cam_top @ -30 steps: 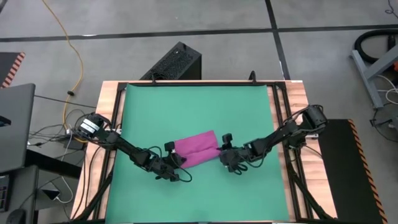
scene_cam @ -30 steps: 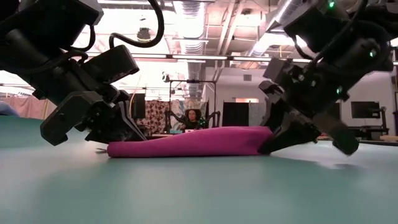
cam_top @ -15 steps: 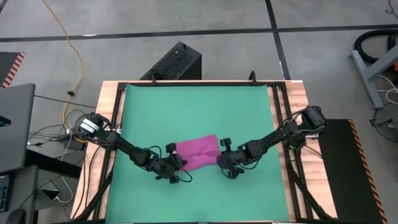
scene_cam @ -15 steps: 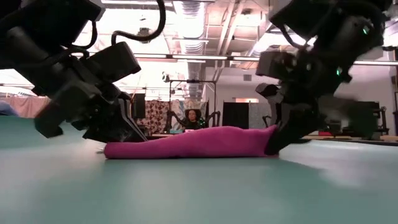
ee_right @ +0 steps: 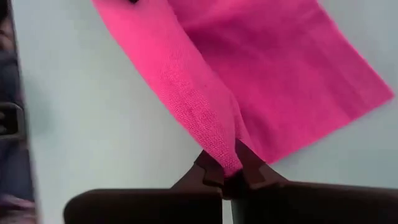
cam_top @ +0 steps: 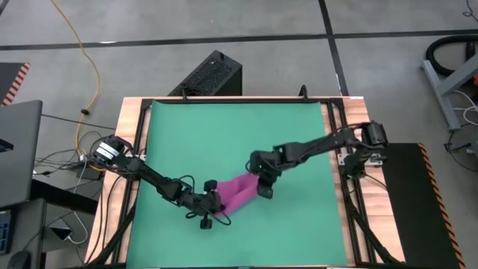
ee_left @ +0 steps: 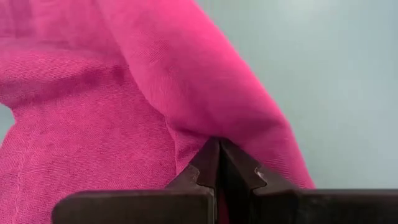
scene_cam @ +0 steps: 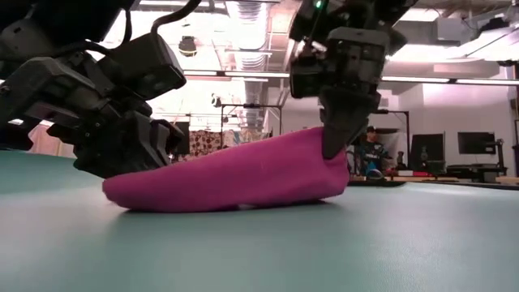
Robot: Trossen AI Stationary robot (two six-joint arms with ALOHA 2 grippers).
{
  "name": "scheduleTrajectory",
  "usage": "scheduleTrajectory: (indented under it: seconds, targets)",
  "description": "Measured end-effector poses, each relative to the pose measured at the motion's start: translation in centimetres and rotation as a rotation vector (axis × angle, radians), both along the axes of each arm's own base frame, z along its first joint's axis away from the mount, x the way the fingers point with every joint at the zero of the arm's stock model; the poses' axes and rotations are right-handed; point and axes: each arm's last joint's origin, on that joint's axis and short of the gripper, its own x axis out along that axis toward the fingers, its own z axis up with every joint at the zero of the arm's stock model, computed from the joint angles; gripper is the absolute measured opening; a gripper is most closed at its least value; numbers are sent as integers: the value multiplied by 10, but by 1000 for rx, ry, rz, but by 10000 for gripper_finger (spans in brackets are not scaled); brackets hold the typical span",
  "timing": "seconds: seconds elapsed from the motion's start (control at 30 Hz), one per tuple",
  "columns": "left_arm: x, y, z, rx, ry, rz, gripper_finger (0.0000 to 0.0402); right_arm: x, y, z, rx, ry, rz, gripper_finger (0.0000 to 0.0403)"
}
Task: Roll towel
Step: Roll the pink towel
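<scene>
The magenta towel [cam_top: 237,193] lies bunched on the green mat [cam_top: 224,134], near the table's middle. In the low view the towel [scene_cam: 235,174] slopes from a raised right end down to a left end resting on the mat. My left gripper [cam_top: 213,203] is shut on the towel's left end and reaches in from the table's left. My right gripper [cam_top: 265,188] is shut on the towel's right end and stands above it, pointing steeply down [scene_cam: 336,142]. My left gripper pinches a fold of the towel's left end [ee_left: 205,127] between its two fingers. It comes slanting down from the table's left. That end stays low, on the mat [scene_cam: 122,193]. My right gripper pinches a bunched fold at the towel's right end [ee_right: 221,146] between its fingertips, from above. That end [scene_cam: 328,162] is lifted off the mat, and the cloth runs down from it toward the left gripper.
The mat covers most of the wooden table [cam_top: 128,149], with bare mat to the far side and to the right of the towel. A black box [cam_top: 210,75] stands on the floor beyond the far edge. A person [scene_cam: 371,154] shows far behind the table.
My right gripper has shut on the towel's right end, risen and gone toward the table's left and far side, rolling its wrist. That end is now lifted and drawn inward, so the towel is bunched shorter and slopes. Its left end stays down on the mat in the shut left gripper.
</scene>
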Motion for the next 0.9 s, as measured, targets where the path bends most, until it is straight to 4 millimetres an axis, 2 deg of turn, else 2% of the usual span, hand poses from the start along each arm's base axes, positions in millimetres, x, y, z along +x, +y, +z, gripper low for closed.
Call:
scheduleTrajectory:
  seconds: [0.2, 0.37, 0.5, 0.77, 0.9]
  targets:
    - [0, 0, 0, -2, -1, 2, 0, -3, -27, -7, 78, 92, -93, 14]
    - [0, 0, 3, -40, -2, 23, 0, 0, -27, -23, 92, 138, -82, 14]
    - [-4, -2, 16, -104, -3, 6, 0, 6, -27, -41, 110, 171, -70, 14]
    - [-24, -3, 64, -184, -29, 26, 0, 10, -27, -54, 140, 185, -59, 14]
    - [-37, -7, 90, -157, -159, 110, 0, 10, -31, -54, 154, 185, -71, 14]
